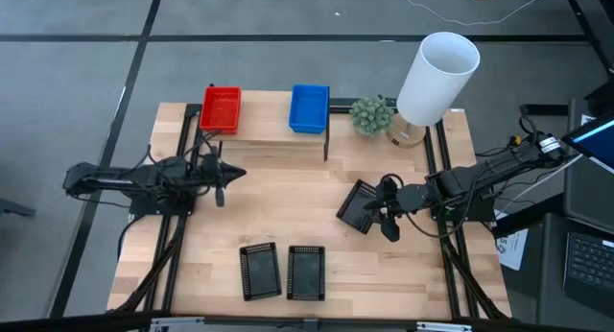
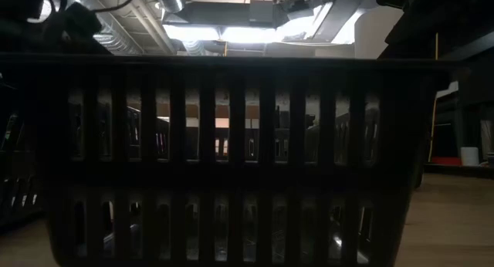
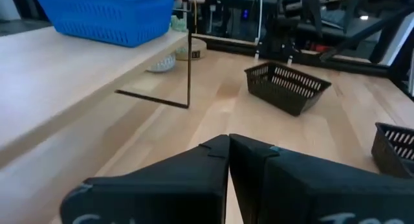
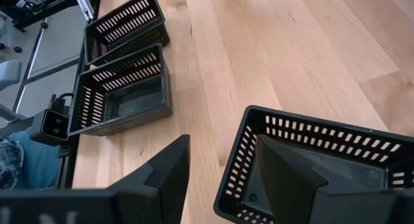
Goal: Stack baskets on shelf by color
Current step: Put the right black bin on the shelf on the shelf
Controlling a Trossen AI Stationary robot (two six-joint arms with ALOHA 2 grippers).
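Observation:
On the shelf (image 1: 269,138) along the table's far side sit a red basket stack (image 1: 221,109) and a blue basket stack (image 1: 309,108); the blue one (image 3: 107,13) also shows in the left wrist view. Two black baskets (image 1: 259,271) (image 1: 306,272) rest flat near the table's near edge, and one fills the low view (image 2: 231,159). A third black basket (image 1: 358,205) (image 4: 310,166) lies right of centre. My right gripper (image 1: 384,215) (image 4: 223,166) is open, one finger over this basket's inside and one beyond its wall. My left gripper (image 1: 225,176) (image 3: 228,153) is shut and holds nothing, in front of the shelf's left part. My right gripper is above an end wall (image 4: 236,162) of the third black basket, coming slanting down from the table's right. The outer finger (image 4: 169,164) stands clear of the wall. Whether the inner finger (image 4: 291,175) touches the wall's inside, I cannot tell.
A tall white cylinder (image 1: 436,75) and a small green plant (image 1: 372,114) stand at the table's far right, beside the shelf's right end. Bare wood lies between the shelf and the two near baskets (image 4: 123,98). The shelf's thin black leg (image 3: 188,62) stands ahead of the left gripper.

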